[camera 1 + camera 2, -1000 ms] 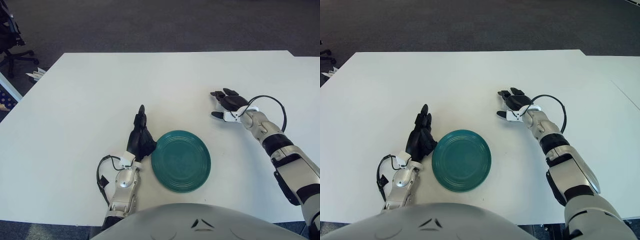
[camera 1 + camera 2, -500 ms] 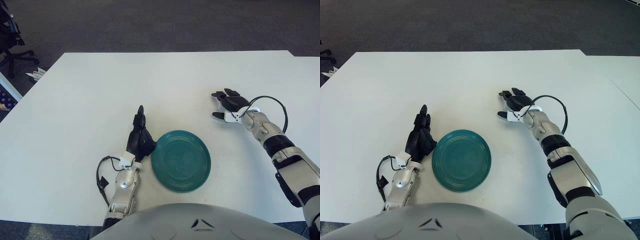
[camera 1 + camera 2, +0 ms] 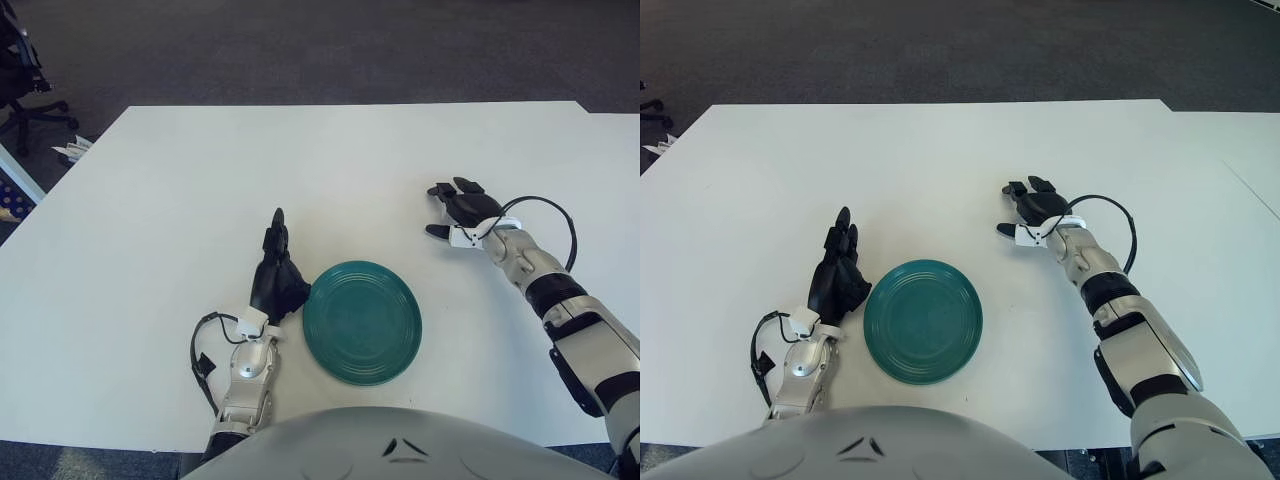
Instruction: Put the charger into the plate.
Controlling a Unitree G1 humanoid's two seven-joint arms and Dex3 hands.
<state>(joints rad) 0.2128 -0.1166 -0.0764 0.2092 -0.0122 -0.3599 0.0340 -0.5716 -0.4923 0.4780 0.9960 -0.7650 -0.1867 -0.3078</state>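
No charger visible on the worktop (image 3: pixel 200 180); right robot hand (image 3: pixel 457 208) splayed, empty, left robot hand (image 3: pixel 275 275) relaxed beside teal plate (image 3: pixel 362 321); risk: grabbing air.

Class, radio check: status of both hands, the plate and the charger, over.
Left hand beside plate, left of it, holding nothing. Right hand open, up-right of plate. No charger in view. Plate bare.

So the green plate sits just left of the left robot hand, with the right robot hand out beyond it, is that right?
Not quite. The green plate sits just right of the left robot hand, as the left eye view shows. The right robot hand is indeed out beyond it.
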